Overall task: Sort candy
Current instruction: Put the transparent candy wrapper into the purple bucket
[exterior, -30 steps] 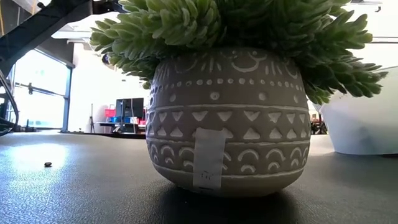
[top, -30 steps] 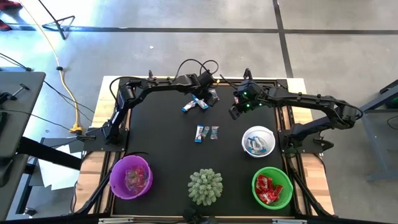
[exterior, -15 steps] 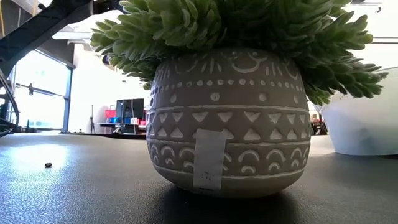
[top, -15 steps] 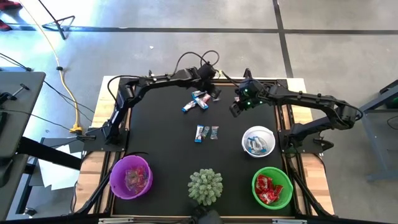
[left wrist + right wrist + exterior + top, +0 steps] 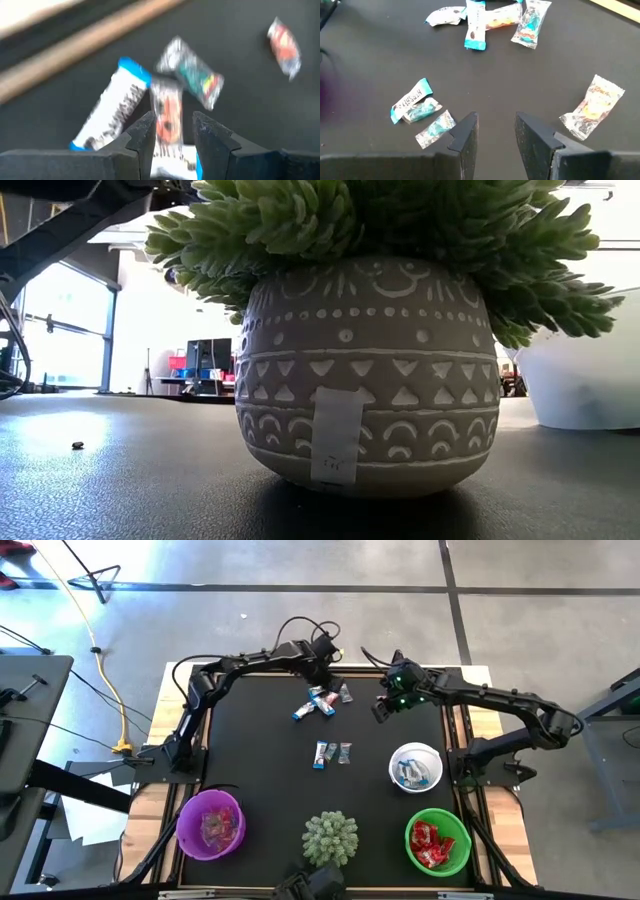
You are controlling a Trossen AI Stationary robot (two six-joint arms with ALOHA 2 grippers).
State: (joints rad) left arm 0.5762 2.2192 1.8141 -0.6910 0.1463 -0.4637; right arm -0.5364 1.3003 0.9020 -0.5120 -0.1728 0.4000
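Loose candy on the black desk [image 5: 260, 755]: a small cluster [image 5: 318, 702] near the far edge, one single clear-wrapped piece [image 5: 345, 692] just beside it, and a second cluster [image 5: 331, 752] nearer mid-desk.

My left hand [image 5: 322, 662] hangs at the far edge, just behind the far cluster. In my left wrist view that cluster's sweets [image 5: 170, 107] lie straight ahead of my fingers [image 5: 142, 137]; fingers parted, nothing between them.

My right hand [image 5: 386, 706] sits to the right of the far cluster, apart from it, with the single piece [image 5: 592, 106] nearest to it. In my right wrist view the mid-desk pieces [image 5: 420, 112] lie off to one side of my fingers [image 5: 535, 135], the far cluster [image 5: 490, 17] well beyond. Fingers parted, gripping nothing.

Already sorted: blue-and-white sweets in the white bowl [image 5: 415, 766], red ones in the green bowl [image 5: 437, 842], pinkish ones in the purple bowl [image 5: 210, 823]. Potted plant [image 5: 330, 839] stands between the purple and green bowls
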